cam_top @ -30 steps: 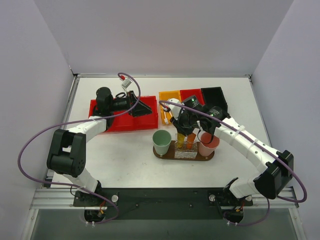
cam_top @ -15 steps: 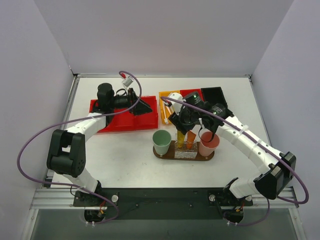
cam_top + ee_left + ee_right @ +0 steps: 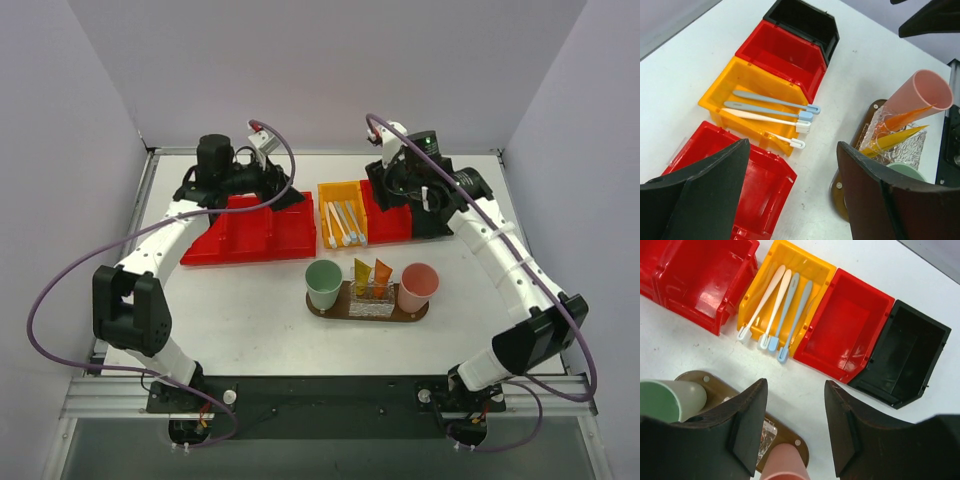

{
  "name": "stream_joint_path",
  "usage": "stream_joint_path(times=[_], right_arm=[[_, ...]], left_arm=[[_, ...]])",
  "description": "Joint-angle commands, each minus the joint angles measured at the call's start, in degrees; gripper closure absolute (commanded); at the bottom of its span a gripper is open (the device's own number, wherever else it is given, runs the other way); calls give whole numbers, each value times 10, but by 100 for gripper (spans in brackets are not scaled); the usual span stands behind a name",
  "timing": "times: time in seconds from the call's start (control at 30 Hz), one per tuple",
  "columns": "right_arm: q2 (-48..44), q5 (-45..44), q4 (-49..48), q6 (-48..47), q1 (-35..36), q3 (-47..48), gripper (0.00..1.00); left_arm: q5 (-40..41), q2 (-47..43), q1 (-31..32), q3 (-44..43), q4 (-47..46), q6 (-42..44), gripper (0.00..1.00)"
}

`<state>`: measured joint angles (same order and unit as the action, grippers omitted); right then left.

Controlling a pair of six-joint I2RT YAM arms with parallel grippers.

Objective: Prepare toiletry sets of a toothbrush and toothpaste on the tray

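White table [image 3: 230, 310], flat, walled on three sides. Far half carries a row of plastic bins, left to right: group of red bins [image 3: 250, 232] set side by side, yellow bin [image 3: 340, 190], small red bin [image 3: 842, 327], black bin [image 3: 900, 355]; the last three touch side to side. The tray [image 3: 368, 318], a dark brown oval, lies nearer, in front of the yellow and small red bins, apart from both.
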<state>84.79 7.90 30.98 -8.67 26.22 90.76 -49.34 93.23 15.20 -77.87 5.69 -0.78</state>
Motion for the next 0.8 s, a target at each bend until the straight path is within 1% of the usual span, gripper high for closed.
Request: stream_joint_path(times=[0.0, 0.03, 0.17, 0.3, 0.37, 0.47, 0.6, 0.77], right_arm=[[63, 5, 1, 10, -6, 52, 57], [74, 7, 1, 11, -9, 70, 58], [133, 18, 4, 16, -18, 113, 58], [211, 26, 12, 26, -17, 159, 58], [237, 33, 20, 30, -17, 185, 59], [280, 49, 23, 38, -17, 200, 59], [325, 63, 28, 40, -10, 216, 59], [354, 68, 34, 38, 8, 222, 58]], left_arm=[[45, 6, 1, 2, 47, 48, 19], [50, 1, 0, 9, 31, 44, 19], [65, -20, -2, 37, 21, 37, 19], [77, -41, -16, 71, 5, 10, 19], [104, -59, -27, 83, -8, -5, 19], [138, -80, -39, 101, -13, -9, 19], [147, -90, -53, 110, -6, -4, 19], [150, -91, -67, 116, -2, -5, 19]])
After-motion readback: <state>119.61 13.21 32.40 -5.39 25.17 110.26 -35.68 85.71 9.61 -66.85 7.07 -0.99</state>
